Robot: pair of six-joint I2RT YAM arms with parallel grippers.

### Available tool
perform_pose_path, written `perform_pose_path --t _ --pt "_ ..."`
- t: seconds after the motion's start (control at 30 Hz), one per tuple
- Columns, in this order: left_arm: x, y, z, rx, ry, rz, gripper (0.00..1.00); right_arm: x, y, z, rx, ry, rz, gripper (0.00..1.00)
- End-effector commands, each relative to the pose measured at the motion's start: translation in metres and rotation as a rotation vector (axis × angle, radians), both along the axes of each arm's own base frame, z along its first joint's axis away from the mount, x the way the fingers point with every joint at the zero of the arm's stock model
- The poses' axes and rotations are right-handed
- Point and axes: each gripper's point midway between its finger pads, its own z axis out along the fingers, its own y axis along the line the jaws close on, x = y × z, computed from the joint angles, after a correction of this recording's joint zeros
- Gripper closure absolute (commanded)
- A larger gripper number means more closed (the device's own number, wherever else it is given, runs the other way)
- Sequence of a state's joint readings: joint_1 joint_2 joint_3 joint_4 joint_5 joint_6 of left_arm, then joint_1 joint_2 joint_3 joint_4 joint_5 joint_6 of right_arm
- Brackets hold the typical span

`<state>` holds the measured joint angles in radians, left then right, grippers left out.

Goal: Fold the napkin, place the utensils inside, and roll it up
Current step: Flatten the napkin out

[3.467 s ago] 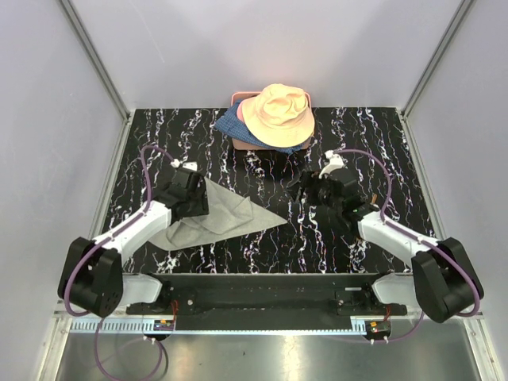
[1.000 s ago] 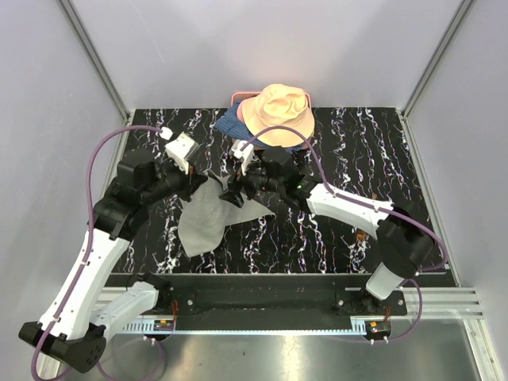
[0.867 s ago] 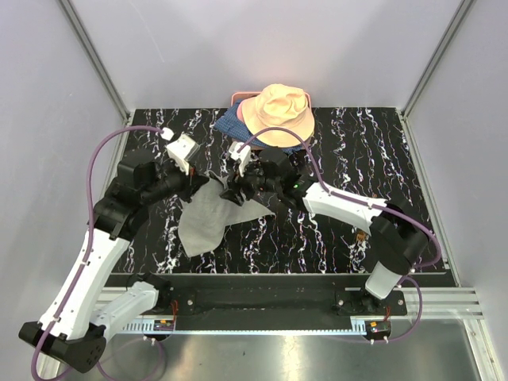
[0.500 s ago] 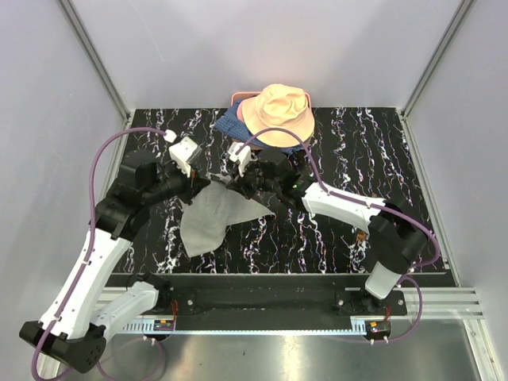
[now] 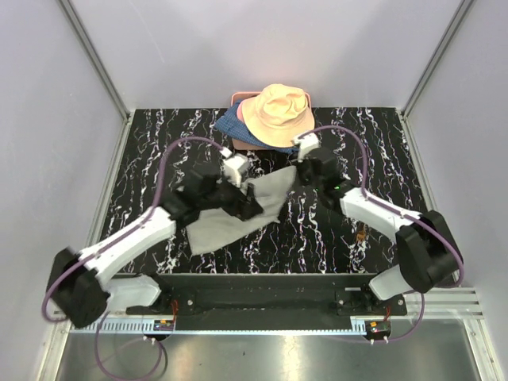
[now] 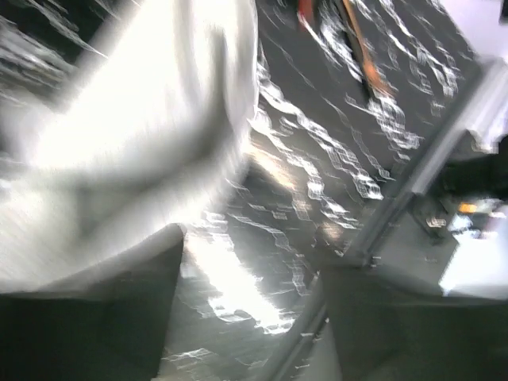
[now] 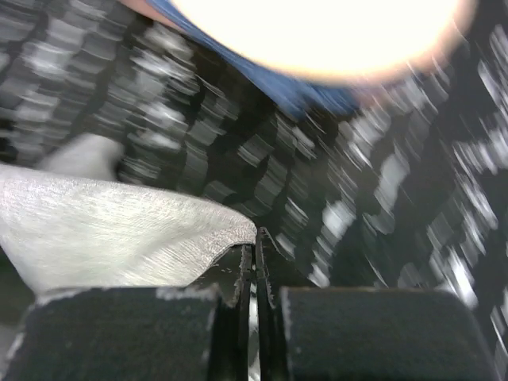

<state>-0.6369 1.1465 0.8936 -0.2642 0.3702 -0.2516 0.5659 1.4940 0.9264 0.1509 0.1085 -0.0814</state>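
Observation:
The light-grey napkin (image 5: 234, 213) lies spread on the black marbled table (image 5: 373, 151), one corner drawn up toward the back right. My right gripper (image 5: 295, 173) is shut on that corner; in the right wrist view the cloth edge (image 7: 119, 230) runs into the closed tips of the right gripper (image 7: 255, 234). My left gripper (image 5: 248, 205) hovers over the napkin's middle, open. In the left wrist view the left gripper (image 6: 254, 262) has nothing between its fingers, and the napkin (image 6: 135, 119) is a blur to the upper left. Copper-brown utensils (image 5: 363, 232) lie on the table at the right, blurred in the left wrist view (image 6: 357, 48).
A peach bucket hat (image 5: 276, 113) sits on blue patterned fabric (image 5: 230, 127) at the back centre, just behind the right gripper. The same hat (image 7: 317, 32) and blue fabric (image 7: 302, 95) fill the top of the right wrist view. Grey walls enclose the table.
The right gripper shut on the napkin's corner and pulled it back and to the right. The left gripper let go, opened and swung in over the cloth's middle.

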Motion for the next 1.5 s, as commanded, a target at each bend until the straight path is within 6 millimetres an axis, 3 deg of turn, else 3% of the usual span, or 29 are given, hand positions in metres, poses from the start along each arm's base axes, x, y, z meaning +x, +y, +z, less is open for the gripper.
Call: perform_pose_path --t 0.0,0.07,0.13,0.17,0.2,0.27,0.33,0.37,0.43,0.47,0.57,0.6,0.63,0.7,0.73,0.8,0.83,1.1,1.47 --pt "-0.001 -0.044 0.003 -0.129 0.032 0.031 0.13 -0.008 -0.057 -0.021 -0.021 0.036 -0.243 1.0" --pt "0.011 -0.027 -0.006 -0.081 0.007 0.148 0.06 -0.013 -0.067 -0.037 -0.017 0.072 -0.291 1.0" --pt "0.017 0.003 -0.008 -0.021 -0.027 0.277 0.01 -0.014 -0.067 -0.042 -0.017 0.097 -0.303 1.0" --pt "0.03 0.025 -0.008 0.02 -0.069 0.399 0.01 -0.013 -0.067 -0.041 -0.013 0.095 -0.303 1.0" --pt "0.03 0.045 -0.013 0.048 -0.07 0.465 0.01 -0.012 -0.067 -0.041 -0.013 0.095 -0.305 1.0" --pt "0.045 0.082 -0.016 0.058 -0.074 0.615 0.04 -0.01 -0.064 -0.043 -0.016 0.103 -0.299 1.0" --pt "0.049 0.106 -0.042 0.075 -0.01 0.691 0.09 -0.01 -0.059 -0.045 0.003 0.118 -0.287 1.0" --pt "0.061 0.128 -0.052 0.063 0.033 0.772 0.13 -0.011 -0.057 -0.046 0.012 0.125 -0.279 1.0" --pt "0.065 0.138 -0.071 0.061 0.094 0.786 0.19 -0.013 -0.051 -0.047 0.039 0.141 -0.257 1.0" --pt "0.072 0.146 -0.081 0.082 0.11 0.808 0.26 -0.014 -0.05 -0.048 0.04 0.148 -0.251 1.0" --pt "0.085 0.145 -0.1 0.12 0.14 0.793 0.36 -0.017 -0.046 -0.049 0.055 0.16 -0.232 1.0" --pt "0.091 0.141 -0.097 0.114 0.139 0.787 0.41 -0.019 -0.044 -0.049 0.06 0.166 -0.221 1.0" --pt "0.095 0.138 -0.109 0.137 0.167 0.77 0.44 -0.02 -0.043 -0.049 0.066 0.17 -0.218 1.0" --pt "0.107 0.134 -0.11 0.136 0.162 0.765 0.51 -0.023 -0.041 -0.049 0.079 0.176 -0.208 1.0" --pt "0.11 0.134 -0.124 0.171 0.188 0.765 0.53 -0.024 -0.041 -0.049 0.087 0.18 -0.207 1.0" --pt "0.119 0.131 -0.126 0.185 0.199 0.763 0.58 -0.025 -0.039 -0.046 0.101 0.181 -0.199 1.0" --pt "0.121 0.129 -0.136 0.199 0.223 0.755 0.58 -0.026 -0.038 -0.047 0.104 0.184 -0.196 1.0" --pt "0.136 0.122 -0.146 0.2 0.241 0.752 0.55 -0.03 -0.035 -0.047 0.104 0.199 -0.166 1.0" --pt "0.124 0.117 -0.167 0.207 0.347 0.745 0.51 -0.032 -0.037 -0.052 0.088 0.21 -0.173 1.0"
